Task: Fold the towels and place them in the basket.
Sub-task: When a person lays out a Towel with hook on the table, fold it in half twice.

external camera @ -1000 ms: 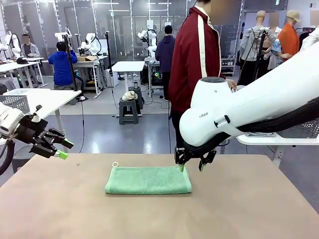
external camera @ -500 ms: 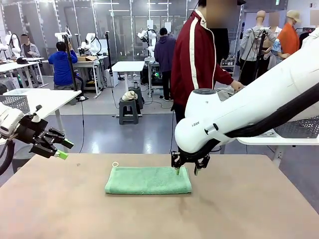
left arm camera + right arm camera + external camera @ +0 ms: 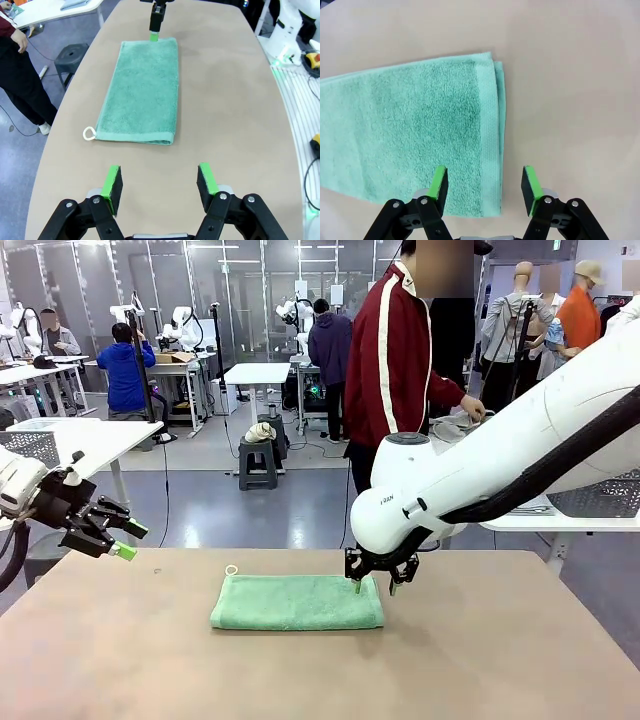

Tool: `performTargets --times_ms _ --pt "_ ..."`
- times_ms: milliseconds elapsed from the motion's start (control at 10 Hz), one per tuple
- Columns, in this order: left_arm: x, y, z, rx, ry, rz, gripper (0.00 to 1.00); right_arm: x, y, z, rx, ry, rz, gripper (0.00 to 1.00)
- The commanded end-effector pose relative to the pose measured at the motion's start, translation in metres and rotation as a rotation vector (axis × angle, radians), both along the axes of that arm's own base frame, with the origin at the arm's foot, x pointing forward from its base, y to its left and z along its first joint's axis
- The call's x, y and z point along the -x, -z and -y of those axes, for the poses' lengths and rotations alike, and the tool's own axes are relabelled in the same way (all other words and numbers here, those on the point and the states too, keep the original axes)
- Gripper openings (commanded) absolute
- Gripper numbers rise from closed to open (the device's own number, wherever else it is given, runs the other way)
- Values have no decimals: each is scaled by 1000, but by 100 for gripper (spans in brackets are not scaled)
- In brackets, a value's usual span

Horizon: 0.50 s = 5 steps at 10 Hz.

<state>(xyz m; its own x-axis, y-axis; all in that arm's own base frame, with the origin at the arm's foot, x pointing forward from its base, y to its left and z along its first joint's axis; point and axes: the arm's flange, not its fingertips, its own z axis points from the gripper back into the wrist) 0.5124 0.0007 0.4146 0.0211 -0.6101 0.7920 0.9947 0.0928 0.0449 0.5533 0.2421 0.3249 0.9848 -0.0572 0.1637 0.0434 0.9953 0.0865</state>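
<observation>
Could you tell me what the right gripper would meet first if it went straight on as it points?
The right gripper would most likely meet the mint green towel, its short end just ahead; depth is unclear.

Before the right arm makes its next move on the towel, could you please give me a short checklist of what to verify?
1. The mint green terry-cloth towel lies flat on the tan table, folded into a long strip: ok.
2. The right hand is open, one pad over the towel's right end and the other past its edge: ok.
3. The right hand's pads are touching the cloth: cannot tell.
4. The left hand is open, holds nothing and hangs clear of the towel: ok.
5. The white corner loop lies free at the far left corner: ok.
</observation>
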Motion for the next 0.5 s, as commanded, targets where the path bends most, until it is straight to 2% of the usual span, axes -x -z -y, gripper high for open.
performTargets --times_ms 0,400 --pt "1 0 0 -7 2 -6 76 -9 10 -12 25 65 42 74" --pt "1 0 0 -7 2 -6 76 -15 26 -10 18 106 41 74"
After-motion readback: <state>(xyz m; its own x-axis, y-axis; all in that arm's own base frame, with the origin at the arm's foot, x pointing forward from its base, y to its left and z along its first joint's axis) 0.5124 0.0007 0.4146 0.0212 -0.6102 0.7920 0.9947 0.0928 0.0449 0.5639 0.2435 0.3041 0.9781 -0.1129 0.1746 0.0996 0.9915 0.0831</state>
